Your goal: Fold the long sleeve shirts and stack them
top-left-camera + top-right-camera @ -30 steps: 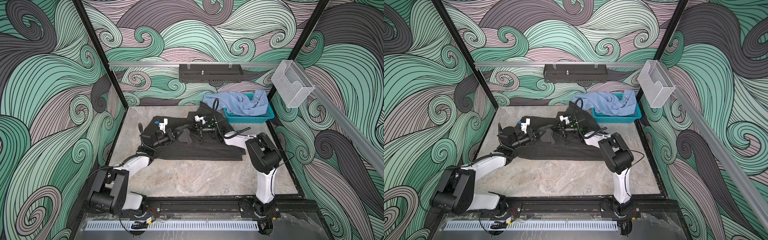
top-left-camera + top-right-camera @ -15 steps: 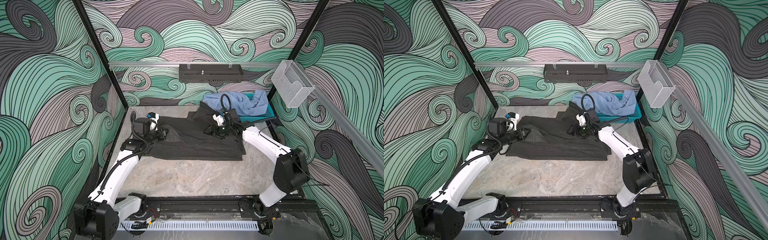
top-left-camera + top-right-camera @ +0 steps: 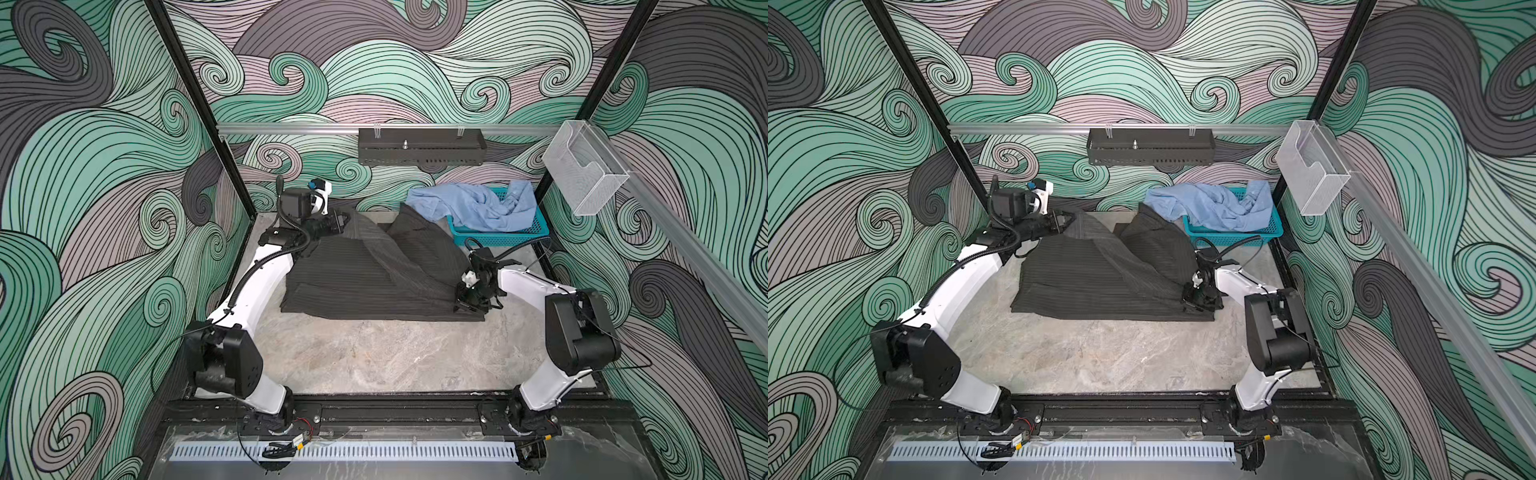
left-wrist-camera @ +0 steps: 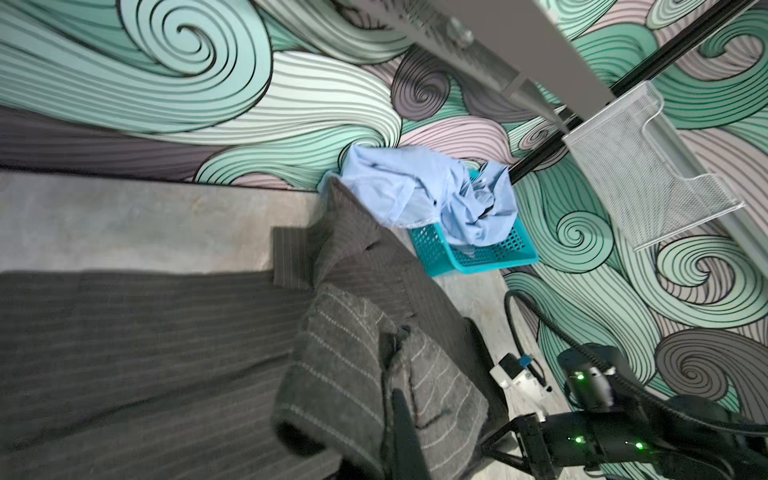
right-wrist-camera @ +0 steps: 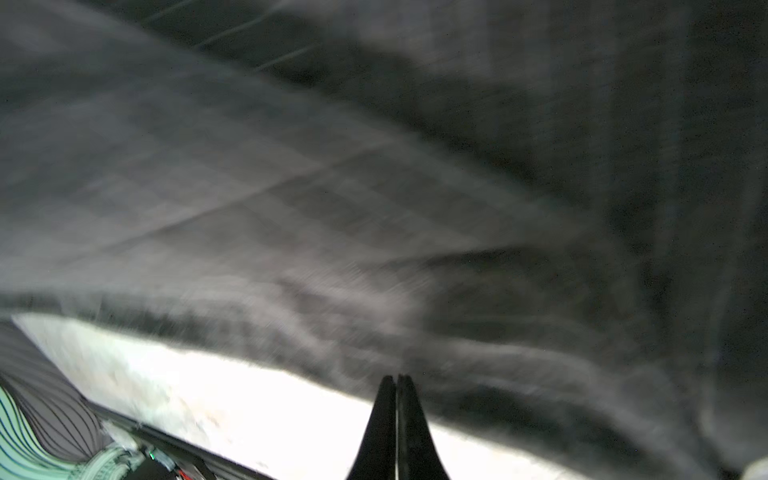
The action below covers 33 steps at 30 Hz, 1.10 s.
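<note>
The dark pinstriped long sleeve shirt (image 3: 353,282) (image 3: 1092,282) lies spread across the middle of the table. My left gripper (image 3: 340,218) (image 3: 1065,220) is at the back left, shut on a raised corner of it; in the left wrist view the cloth (image 4: 145,332) drapes over that gripper (image 4: 395,399). A taut ridge of cloth runs from there to my right gripper (image 3: 465,305) (image 3: 1192,305), shut on the shirt's front right edge. In the right wrist view its tips (image 5: 397,378) meet the blurred hem (image 5: 374,166). The light blue shirt (image 3: 478,208) (image 4: 415,187) lies crumpled in the basket.
The teal basket (image 3: 498,239) (image 4: 478,257) stands at the back right corner, touching the dark shirt's collar end. A black perforated rack (image 3: 422,145) hangs on the back wall and a white wire-mesh holder (image 3: 584,178) on the right rail. Bare marble table (image 3: 395,357) lies in front.
The left gripper moved back and up with its corner of the dark shirt. The right gripper left the shirt's back part near the basket, came forward to the front right edge and shut.
</note>
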{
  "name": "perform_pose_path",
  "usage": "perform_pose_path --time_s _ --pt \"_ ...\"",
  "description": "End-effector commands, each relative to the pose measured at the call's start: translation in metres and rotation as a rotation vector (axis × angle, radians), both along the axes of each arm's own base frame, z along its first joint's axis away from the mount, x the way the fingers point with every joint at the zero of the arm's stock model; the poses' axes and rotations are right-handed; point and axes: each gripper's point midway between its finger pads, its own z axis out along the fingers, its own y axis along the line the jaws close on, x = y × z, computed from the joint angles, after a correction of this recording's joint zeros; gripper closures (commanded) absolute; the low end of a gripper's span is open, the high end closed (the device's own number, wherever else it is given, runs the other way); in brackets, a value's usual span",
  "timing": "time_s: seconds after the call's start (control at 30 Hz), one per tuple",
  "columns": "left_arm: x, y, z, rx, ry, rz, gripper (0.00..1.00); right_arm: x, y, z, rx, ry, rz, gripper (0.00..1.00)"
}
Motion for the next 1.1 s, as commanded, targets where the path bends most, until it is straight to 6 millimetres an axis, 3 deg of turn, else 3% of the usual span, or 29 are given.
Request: perform_pose_path --time_s 0.0,0.2,0.43,0.53,0.63,0.87,1.07 --pt "0.011 -0.011 0.046 -0.048 -0.125 -0.068 1.0 0.008 -0.017 -0.015 -0.026 0.02 -0.09 0.96" --pt "0.03 -0.021 0.053 -0.097 -0.165 -0.111 1.0 0.012 -0.036 -0.035 -0.009 0.065 -0.233 0.96" --pt "0.05 -0.024 0.061 -0.179 -0.161 -0.162 1.0 0.009 -0.045 -0.036 0.012 0.09 -0.33 0.96" --pt "0.038 -0.012 0.054 -0.201 -0.126 -0.181 1.0 0.005 -0.048 -0.037 0.037 0.123 -0.385 0.95" --pt "0.011 0.004 0.038 -0.229 -0.079 -0.231 1.0 0.003 -0.049 -0.039 0.074 0.159 -0.438 0.94" --pt "-0.054 0.031 -0.022 -0.259 0.094 -0.326 1.0 0.003 -0.059 -0.04 0.083 0.177 -0.49 0.94" --pt "-0.064 0.061 -0.077 -0.162 0.211 -0.222 1.0 0.002 -0.067 -0.039 0.071 0.182 -0.519 0.95"
